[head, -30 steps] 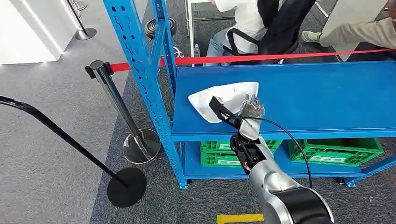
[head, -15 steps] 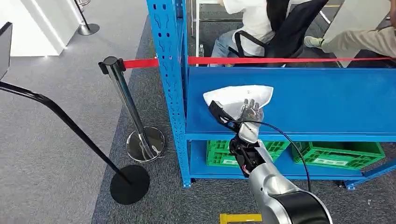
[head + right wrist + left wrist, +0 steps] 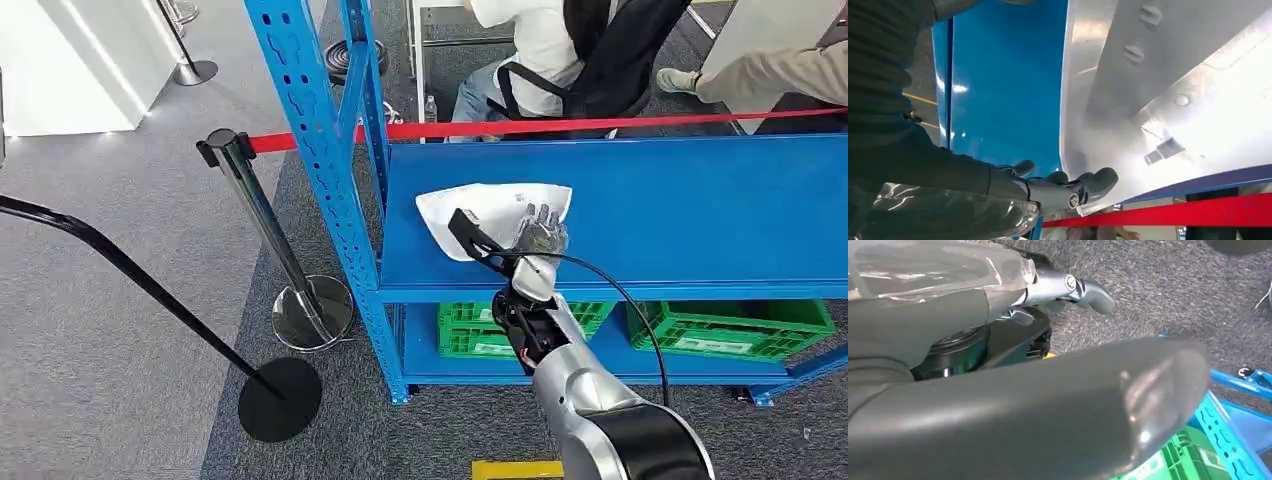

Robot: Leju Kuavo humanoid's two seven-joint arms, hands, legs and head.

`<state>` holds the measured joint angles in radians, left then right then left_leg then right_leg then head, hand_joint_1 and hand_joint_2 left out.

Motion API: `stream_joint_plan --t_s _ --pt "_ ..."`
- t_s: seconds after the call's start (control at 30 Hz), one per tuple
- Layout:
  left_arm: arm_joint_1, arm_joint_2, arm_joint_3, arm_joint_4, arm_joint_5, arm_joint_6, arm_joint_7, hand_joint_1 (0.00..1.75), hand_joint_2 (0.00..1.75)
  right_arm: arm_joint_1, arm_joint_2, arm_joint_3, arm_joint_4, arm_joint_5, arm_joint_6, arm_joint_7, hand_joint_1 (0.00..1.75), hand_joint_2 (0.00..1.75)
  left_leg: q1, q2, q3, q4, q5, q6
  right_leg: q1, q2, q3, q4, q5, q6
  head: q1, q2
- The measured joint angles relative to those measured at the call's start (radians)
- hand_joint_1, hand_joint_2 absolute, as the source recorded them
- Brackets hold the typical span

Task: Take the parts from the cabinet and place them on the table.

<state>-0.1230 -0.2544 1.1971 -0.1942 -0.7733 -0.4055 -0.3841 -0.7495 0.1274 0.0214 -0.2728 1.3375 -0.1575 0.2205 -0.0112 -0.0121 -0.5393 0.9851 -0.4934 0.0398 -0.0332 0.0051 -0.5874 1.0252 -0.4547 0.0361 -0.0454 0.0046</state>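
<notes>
A white moulded plastic part (image 3: 487, 212) lies on the blue cabinet shelf (image 3: 690, 215), close to its left post. My right hand (image 3: 540, 236) reaches over the shelf's front edge, its fingers stretched out flat on the part's near right end. In the right wrist view the fingers (image 3: 1083, 186) lie spread along the edge of the white part (image 3: 1173, 100), not closed around it. My left hand (image 3: 1068, 287) hangs over the grey carpet with its fingers extended and nothing in it.
Two green crates (image 3: 725, 330) sit on the lower shelf. A chrome stanchion (image 3: 255, 215) with a red belt (image 3: 600, 125) stands left of the cabinet, and a black stand base (image 3: 280, 398) lies nearer. A person on a chair (image 3: 560, 50) sits behind the shelf.
The whole picture swayed sideways and back, so the camera moved. My right hand stays on the white part, now slightly further onto its right end.
</notes>
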Motion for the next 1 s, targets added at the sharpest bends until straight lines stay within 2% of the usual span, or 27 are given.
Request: stream_joint_plan --t_s 0.13,0.27,0.47,0.53,0.57,0.6,0.63,0.7,0.77,0.97,1.0 --pt "0.000 0.000 0.000 0.000 0.000 0.000 0.000 0.00 0.00 0.000 0.000 -0.002 0.000 0.001 0.002 0.000 0.00 1.75 0.000 0.000 0.000 -0.001 0.004 -0.007 0.003 0.000 0.000 0.000 0.000 -0.001 0.000 0.000" --pt "0.000 0.000 0.000 0.000 0.000 0.000 0.000 0.00 0.00 0.001 0.000 -0.005 0.000 0.001 0.003 0.000 0.00 1.75 0.000 0.001 0.000 -0.001 0.005 -0.026 0.003 0.000 0.000 0.000 0.000 -0.001 0.000 0.000" --pt "0.000 0.000 0.000 0.000 0.002 0.000 -0.010 0.00 0.00 0.001 0.000 -0.007 0.000 0.001 0.006 -0.007 0.00 1.75 0.000 0.001 0.000 -0.001 0.005 -0.027 0.002 0.000 0.004 -0.007 0.001 -0.001 0.001 0.000" --pt "0.000 0.000 0.001 0.000 0.002 0.000 -0.012 0.00 0.00 0.001 0.000 -0.008 0.000 0.001 0.009 -0.009 0.93 1.75 -0.001 0.001 0.000 -0.001 0.005 -0.027 0.002 0.000 0.005 -0.009 0.002 0.001 0.001 0.000" --pt "0.000 0.000 0.001 0.000 0.002 0.000 -0.012 0.00 0.00 0.001 0.000 -0.009 0.000 0.001 0.012 -0.010 0.93 1.75 -0.001 0.001 0.000 -0.001 0.005 -0.027 0.002 0.000 0.005 -0.010 0.002 0.001 0.001 0.000" --pt "0.000 0.000 0.001 0.000 0.002 0.000 -0.012 0.00 0.00 0.003 0.000 -0.010 0.000 0.001 0.014 -0.010 1.34 1.75 -0.001 0.001 0.000 -0.001 0.005 -0.027 0.001 0.000 0.006 -0.011 0.002 0.001 0.001 0.000" --pt "0.000 0.000 0.001 0.000 0.002 0.000 -0.012 0.00 0.00 0.006 0.000 -0.010 0.000 0.001 0.015 -0.010 1.55 1.75 -0.001 0.001 0.000 -0.001 0.005 -0.027 0.001 0.000 0.007 -0.012 0.002 0.001 0.001 0.000" --pt "0.000 0.000 0.001 0.000 0.002 0.000 -0.012 0.00 0.00 0.011 0.000 -0.010 0.000 0.001 0.016 -0.011 1.69 1.75 -0.001 0.000 -0.001 -0.001 0.005 -0.027 0.001 -0.001 0.007 -0.012 0.003 0.002 0.001 0.000" --pt "0.000 0.000 0.001 0.000 0.003 0.000 -0.012 0.00 0.00 0.016 0.000 -0.011 0.000 0.001 0.016 -0.011 1.66 1.75 -0.002 0.000 -0.001 -0.001 0.004 -0.026 0.001 -0.001 0.007 -0.013 0.003 0.002 0.001 0.000" --pt "0.000 0.000 0.001 0.000 0.005 0.005 -0.013 0.00 0.00 0.018 0.000 -0.016 0.000 0.003 0.016 -0.012 1.75 1.75 -0.002 0.000 -0.001 -0.001 0.003 -0.025 0.000 -0.001 0.006 -0.013 0.003 0.002 0.001 0.000" --pt "0.000 0.000 0.001 0.000 0.006 0.005 -0.014 0.00 0.00 0.018 0.000 -0.016 0.000 0.003 0.016 -0.013 1.71 1.75 -0.002 0.000 -0.001 -0.001 0.003 -0.025 0.000 -0.001 0.006 -0.013 0.003 0.002 0.000 0.000"
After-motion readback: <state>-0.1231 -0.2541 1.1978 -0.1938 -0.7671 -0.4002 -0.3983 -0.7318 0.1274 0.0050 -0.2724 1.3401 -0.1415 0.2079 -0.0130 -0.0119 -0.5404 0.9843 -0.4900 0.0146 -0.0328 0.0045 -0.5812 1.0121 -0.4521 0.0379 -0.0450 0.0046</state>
